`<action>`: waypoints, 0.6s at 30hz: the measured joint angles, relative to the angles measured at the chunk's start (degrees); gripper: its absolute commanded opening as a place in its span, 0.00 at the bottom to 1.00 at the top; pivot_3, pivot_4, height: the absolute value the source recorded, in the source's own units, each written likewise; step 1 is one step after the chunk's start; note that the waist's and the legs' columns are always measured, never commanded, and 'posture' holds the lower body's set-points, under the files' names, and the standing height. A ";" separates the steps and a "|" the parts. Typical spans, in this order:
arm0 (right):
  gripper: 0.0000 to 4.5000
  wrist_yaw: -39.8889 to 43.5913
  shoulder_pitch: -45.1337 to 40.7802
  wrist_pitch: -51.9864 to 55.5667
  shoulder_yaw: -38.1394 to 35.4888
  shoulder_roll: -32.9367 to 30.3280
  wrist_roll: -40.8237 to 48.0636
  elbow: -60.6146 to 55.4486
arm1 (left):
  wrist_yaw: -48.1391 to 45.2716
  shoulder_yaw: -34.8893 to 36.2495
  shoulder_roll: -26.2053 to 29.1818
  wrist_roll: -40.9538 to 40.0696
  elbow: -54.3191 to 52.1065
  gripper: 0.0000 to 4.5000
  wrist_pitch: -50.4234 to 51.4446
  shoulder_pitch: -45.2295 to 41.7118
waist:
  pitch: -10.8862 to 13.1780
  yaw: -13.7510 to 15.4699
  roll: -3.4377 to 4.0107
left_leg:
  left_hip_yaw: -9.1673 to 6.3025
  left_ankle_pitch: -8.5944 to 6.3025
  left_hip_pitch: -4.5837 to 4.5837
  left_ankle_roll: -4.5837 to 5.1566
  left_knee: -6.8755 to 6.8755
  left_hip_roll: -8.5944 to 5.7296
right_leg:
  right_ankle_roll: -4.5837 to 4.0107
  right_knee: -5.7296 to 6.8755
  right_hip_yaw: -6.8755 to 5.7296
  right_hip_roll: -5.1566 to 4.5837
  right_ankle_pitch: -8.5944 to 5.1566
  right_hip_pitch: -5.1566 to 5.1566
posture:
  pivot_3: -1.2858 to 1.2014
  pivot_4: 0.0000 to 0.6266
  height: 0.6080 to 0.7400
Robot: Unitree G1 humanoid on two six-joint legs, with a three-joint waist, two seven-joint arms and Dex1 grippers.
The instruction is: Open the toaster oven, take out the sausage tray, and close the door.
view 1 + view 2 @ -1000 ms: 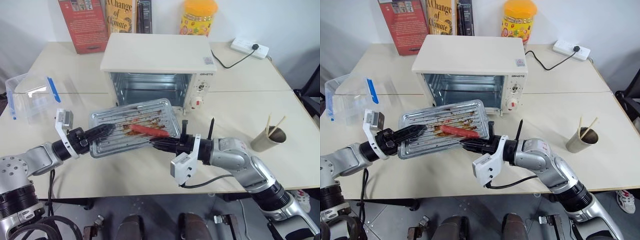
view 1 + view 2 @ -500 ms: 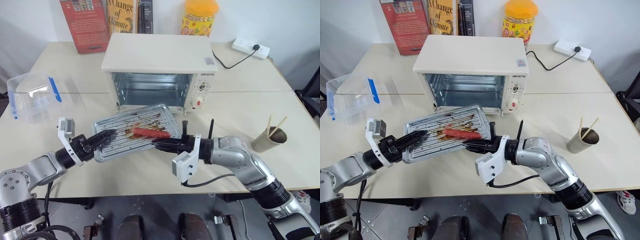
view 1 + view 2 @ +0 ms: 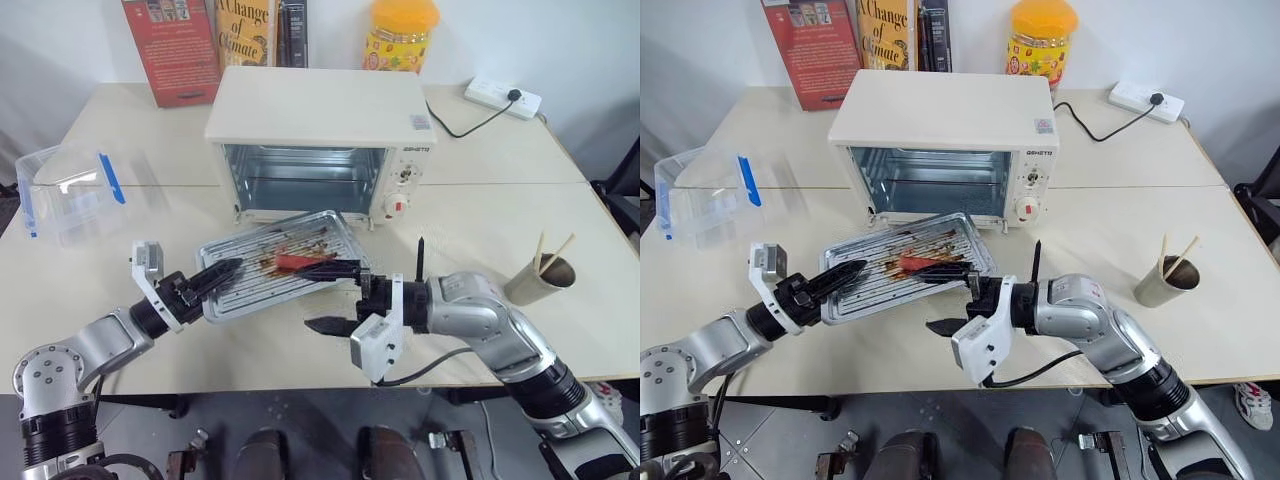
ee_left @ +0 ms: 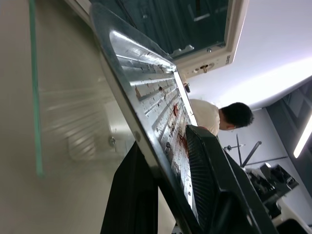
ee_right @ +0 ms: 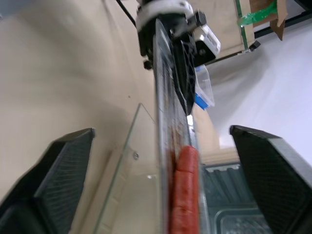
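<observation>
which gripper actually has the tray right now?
The left gripper: its jaws clamp the sausage tray's left edge. The right gripper stands wide open, touching nothing.

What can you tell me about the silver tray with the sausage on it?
The sausage tray is a shallow, shiny metal rectangle with rounded corners, a ridged floor and brown grease smears. One red sausage lies on it, toward its right side. It is out of the toaster oven, held tilted above the oven's lowered glass door. The left gripper pinches its left edge. The right gripper stands open at its right end, one finger above the rim, one below.
</observation>
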 measured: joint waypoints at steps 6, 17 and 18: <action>1.00 3.80 2.11 8.56 -1.02 -2.25 6.99 -4.07 | -0.05 -1.08 0.05 -1.16 -1.53 0.13 -1.08 2.09 | 0.00 0.12 0.00 | -0.01 -0.01 0.00 0.01 -0.01 0.00 | 0.00 -0.03 0.00 0.00 0.00 0.02 | 0.52 0.24 1.00; 0.49 13.95 9.59 21.31 -8.36 -12.68 21.79 -10.31 | 3.09 2.12 5.16 -8.59 -6.44 0.13 -5.57 11.84 | 0.00 0.22 0.00 | 0.04 -0.03 0.01 0.05 -0.03 0.00 | -0.06 -0.21 0.04 0.00 -0.02 0.07 | 0.52 0.24 1.00; 0.42 14.57 9.77 20.83 -9.12 -13.30 21.79 -9.19 | 3.94 3.29 5.17 -10.28 -7.91 0.13 -7.02 13.67 | 0.00 0.17 -0.01 | 0.03 -0.03 0.04 0.05 -0.03 0.01 | -0.06 -0.22 0.07 -0.01 -0.01 0.11 | 0.52 0.24 1.00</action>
